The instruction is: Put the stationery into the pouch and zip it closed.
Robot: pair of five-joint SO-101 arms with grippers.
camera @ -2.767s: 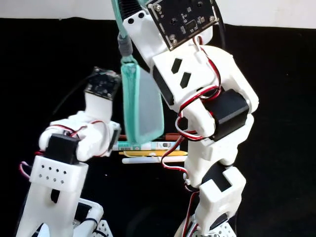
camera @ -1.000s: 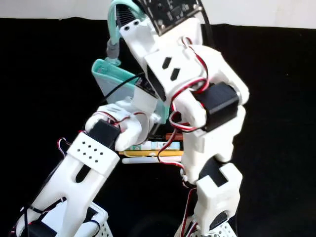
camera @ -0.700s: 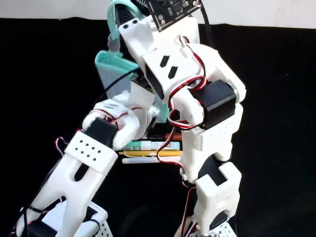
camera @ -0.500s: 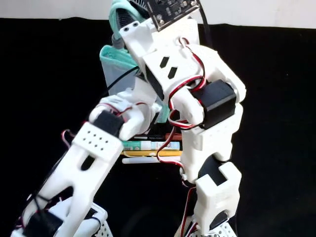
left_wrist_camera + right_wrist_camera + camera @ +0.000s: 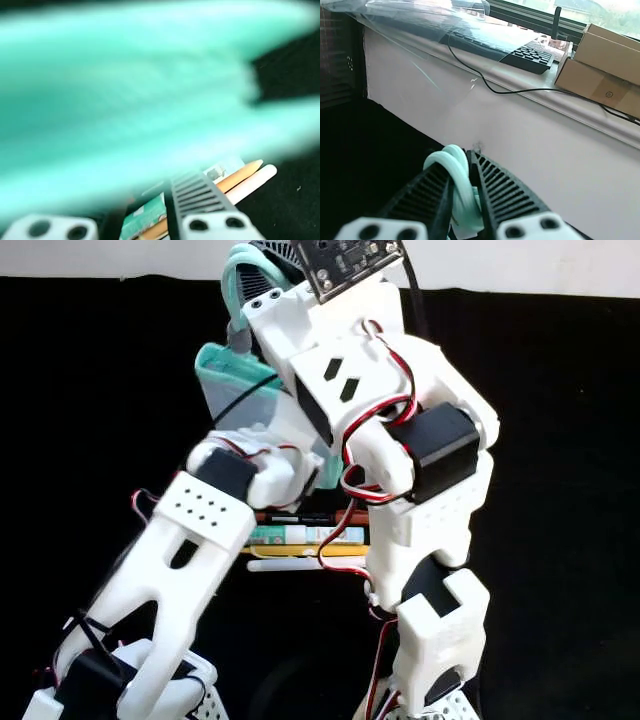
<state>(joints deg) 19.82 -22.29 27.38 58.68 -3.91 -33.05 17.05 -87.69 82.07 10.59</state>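
Observation:
A teal pouch (image 5: pixel 232 390) hangs in the air by its looped strap (image 5: pixel 454 167). My right gripper (image 5: pixel 468 160) is shut on that strap, high above the black table. The left arm (image 5: pixel 200 530) slants up from the lower left, with its wrist against the pouch's lower part. In the left wrist view the pouch (image 5: pixel 125 100) sits very close to my left gripper (image 5: pixel 150 187). The stationery (image 5: pixel 300 540) lies on the table under the pouch: a green-labelled stick, a yellow pencil (image 5: pixel 240 172), a white pen (image 5: pixel 261 176) and a dark pen.
The right arm's big white body (image 5: pixel 420 490) stands in front of the right ends of the pens. The black table (image 5: pixel 560 440) stretches out to both sides. Behind it runs a pale wall (image 5: pixel 560 165) with a keyboard and boxes on a ledge.
The left arm has risen from beside the stationery up to the hanging pouch. The right arm has lifted the pouch a little, and the pouch has turned its broad side toward the high camera.

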